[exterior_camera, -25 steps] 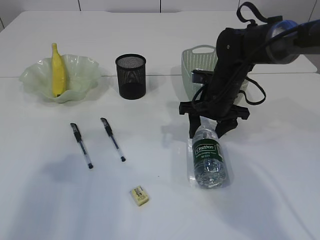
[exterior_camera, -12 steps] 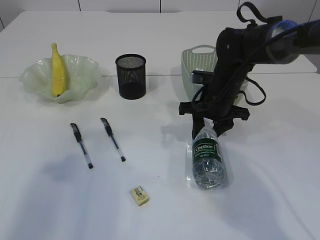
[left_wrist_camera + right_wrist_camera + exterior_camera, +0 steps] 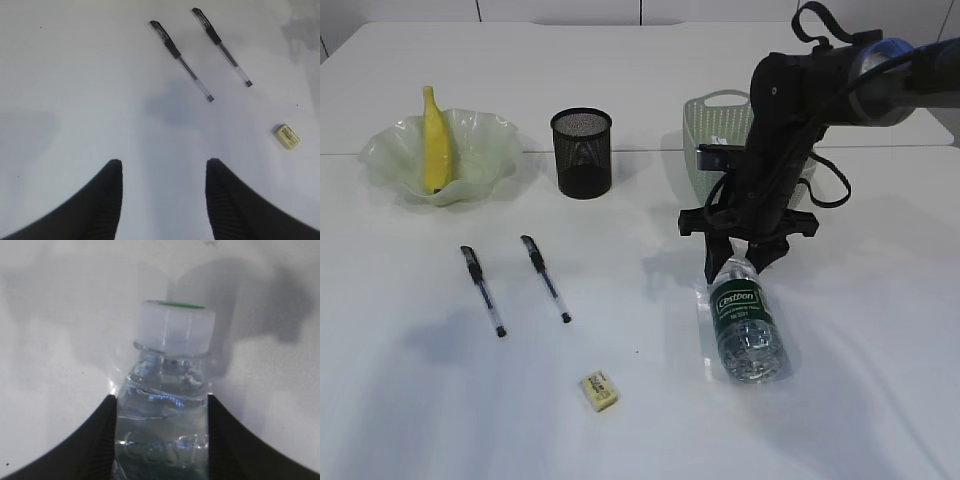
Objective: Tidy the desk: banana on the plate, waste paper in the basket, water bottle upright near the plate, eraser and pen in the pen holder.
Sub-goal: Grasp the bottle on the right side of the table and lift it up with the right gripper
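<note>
A clear water bottle (image 3: 746, 325) with a green label lies on its side on the white table, cap pointing away. My right gripper (image 3: 734, 262) comes down over its shoulder and is shut on it. In the right wrist view both fingers press the sides of the water bottle (image 3: 165, 415) just below the white cap (image 3: 175, 326). A banana (image 3: 433, 140) lies in the pale green plate (image 3: 492, 135). Two pens (image 3: 483, 290) (image 3: 545, 278) and a yellow eraser (image 3: 599, 390) lie loose. My left gripper (image 3: 164, 162) hangs open over bare table, short of the pens (image 3: 182, 60). No waste paper shows.
A black mesh pen holder (image 3: 582, 152) stands behind the pens. A pale green basket (image 3: 715, 125) stands behind my right arm, partly hidden by it. The eraser (image 3: 287, 136) lies right of my left gripper.
My right gripper's jaws have closed onto the bottle's shoulder. The bottle has shifted a little, its base swinging to the right. The left side has not moved.
</note>
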You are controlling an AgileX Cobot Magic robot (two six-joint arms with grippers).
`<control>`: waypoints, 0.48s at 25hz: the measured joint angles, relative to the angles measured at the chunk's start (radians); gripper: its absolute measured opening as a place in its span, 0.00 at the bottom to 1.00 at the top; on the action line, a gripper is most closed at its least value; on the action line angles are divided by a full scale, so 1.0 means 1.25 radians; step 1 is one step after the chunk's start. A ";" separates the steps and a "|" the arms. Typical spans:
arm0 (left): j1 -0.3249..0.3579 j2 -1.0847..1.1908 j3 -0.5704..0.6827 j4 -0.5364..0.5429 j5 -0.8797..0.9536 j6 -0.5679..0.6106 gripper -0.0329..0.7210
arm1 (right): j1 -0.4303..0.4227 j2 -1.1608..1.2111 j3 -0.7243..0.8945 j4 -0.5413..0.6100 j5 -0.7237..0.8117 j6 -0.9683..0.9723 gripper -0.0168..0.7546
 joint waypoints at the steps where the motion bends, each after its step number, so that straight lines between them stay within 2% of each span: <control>1: 0.000 0.000 0.000 0.000 0.000 0.000 0.55 | 0.000 0.000 0.000 0.000 0.001 -0.004 0.46; 12: 0.000 0.000 0.000 0.000 0.000 0.000 0.55 | 0.000 -0.088 0.000 -0.015 -0.011 -0.047 0.46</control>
